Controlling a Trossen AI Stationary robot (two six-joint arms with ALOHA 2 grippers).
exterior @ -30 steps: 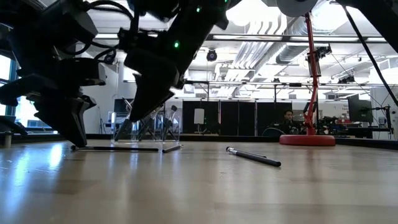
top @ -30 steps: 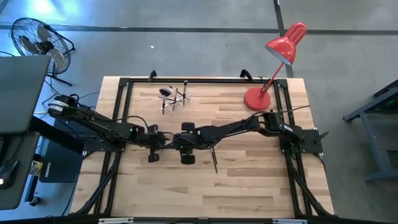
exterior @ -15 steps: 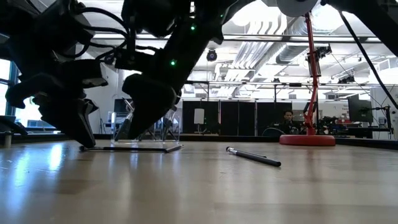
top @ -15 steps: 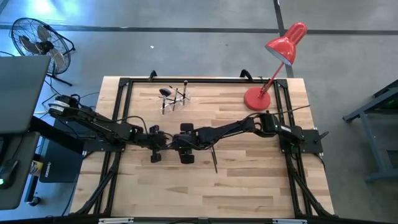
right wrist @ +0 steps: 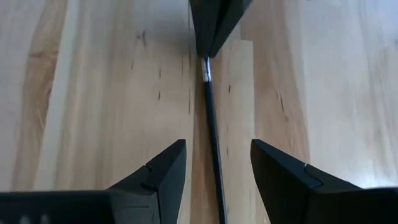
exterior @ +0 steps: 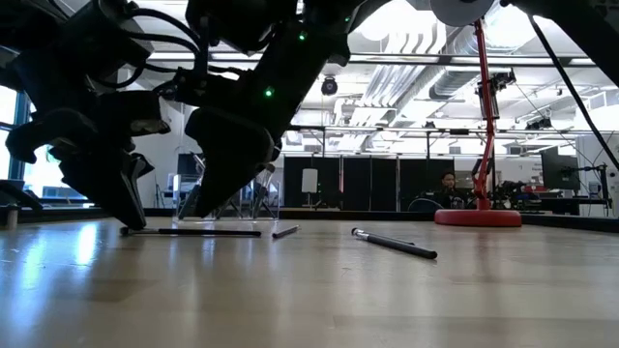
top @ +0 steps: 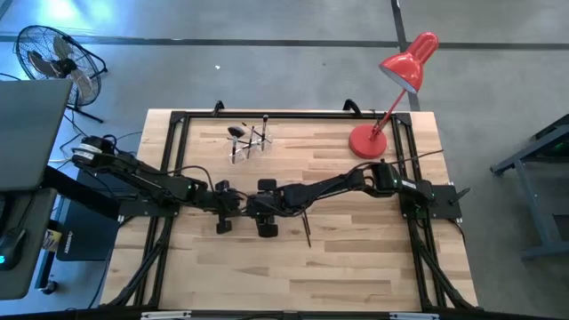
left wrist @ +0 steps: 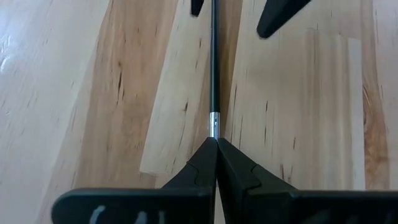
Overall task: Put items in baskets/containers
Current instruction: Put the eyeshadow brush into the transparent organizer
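- Left end effector (top: 222,210): low at mid-bench, left of centre; fingers (left wrist: 200,163) pressed together, their tips pinched on the ferrule end of a makeup brush (left wrist: 214,68).
- Makeup brush, gripped: slim black handle with a short silver ferrule; lies flat on the bench (top: 356,258), running from the left end effector's tips toward the right end effector. In the low view (exterior: 193,232) it rests on the wood between the two.
- Clear holder (top: 249,142): small, transparent, near the far edge of the bench, left of centre; several thin brushes stand in it, splayed at angles, one with a dark fluffy head. Well apart from both end effectors.
- Right end effector (top: 266,216): just beside the left one, facing it; fingers (right wrist: 163,167) spread wide on either side of the brush handle (right wrist: 212,143), not touching it.
- Second brush (top: 305,228): dark, slim, loose on the bench just right of the right end effector; seen in the low view (exterior: 394,243) lying at a slant.
- Red desk lamp (top: 391,89): round base on the far right corner of the bench, shade tilted outward.
- Floor fan (top: 55,55): beyond the bench's far left corner.
- Change from the earlier frames: the right end effector's fingers have parted, and the left end effector has edged slightly rightward.
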